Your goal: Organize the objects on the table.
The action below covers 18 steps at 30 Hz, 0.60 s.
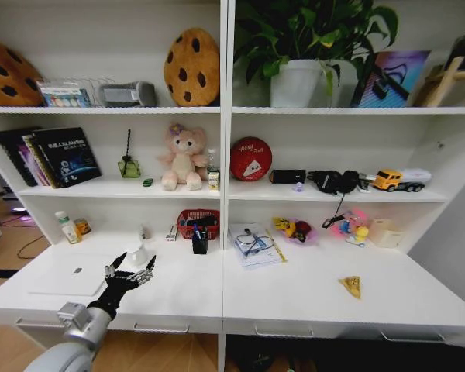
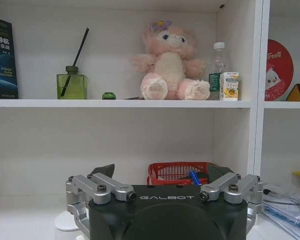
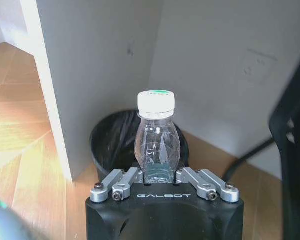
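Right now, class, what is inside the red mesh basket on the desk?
The red mesh basket holds dark things; the left gripper covers its lower part.

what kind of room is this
Probably a home study or a child's room: a white desk joined to shelves, with a laptop on it, books and a teddy bear above.

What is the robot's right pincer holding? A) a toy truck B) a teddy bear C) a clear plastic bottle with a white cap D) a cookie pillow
C: in the right wrist view the right pincer is closed around a clear plastic bottle with a white cap, held upright above a black bin on the floor.
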Tool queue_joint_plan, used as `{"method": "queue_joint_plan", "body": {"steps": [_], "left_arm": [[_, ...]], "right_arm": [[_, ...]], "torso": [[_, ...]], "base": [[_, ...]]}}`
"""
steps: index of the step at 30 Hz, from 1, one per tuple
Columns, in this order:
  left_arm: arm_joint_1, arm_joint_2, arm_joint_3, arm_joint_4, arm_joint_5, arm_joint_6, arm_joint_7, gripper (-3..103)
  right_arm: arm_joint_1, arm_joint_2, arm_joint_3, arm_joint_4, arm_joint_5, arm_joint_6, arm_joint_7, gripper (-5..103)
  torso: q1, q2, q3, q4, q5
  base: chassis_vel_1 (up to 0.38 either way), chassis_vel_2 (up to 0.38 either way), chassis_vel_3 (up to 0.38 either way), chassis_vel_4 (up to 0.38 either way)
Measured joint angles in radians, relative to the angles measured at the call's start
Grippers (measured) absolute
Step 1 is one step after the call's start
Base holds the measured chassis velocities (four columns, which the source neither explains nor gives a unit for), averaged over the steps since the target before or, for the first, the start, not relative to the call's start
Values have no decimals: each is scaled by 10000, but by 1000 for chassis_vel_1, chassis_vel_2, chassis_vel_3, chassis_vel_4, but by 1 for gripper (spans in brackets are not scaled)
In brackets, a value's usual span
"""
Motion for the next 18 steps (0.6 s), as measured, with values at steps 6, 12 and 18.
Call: {"method": "queue_joint_plan", "body": {"steps": [6, 12, 18], "left_arm": [[0, 0, 0, 1, 0, 0, -2, 100], [0, 0, 0, 1, 1, 0, -3, 100], [0, 0, 0, 1, 0, 0, -3, 100]], "right_arm": [[1380, 186, -129, -1096, -639, 38, 66, 24], [2572, 461, -157, -2016, -890, 254, 472, 24], [3130, 684, -161, -2368, -938, 257, 756, 24]], "torso": [[2, -2, 2, -3, 2], [2, -2, 1, 0, 1], [2, -2, 1, -2, -2]], "base": [[26, 14, -22, -21], [0, 0, 0, 0], [0, 0, 0, 0]]}}
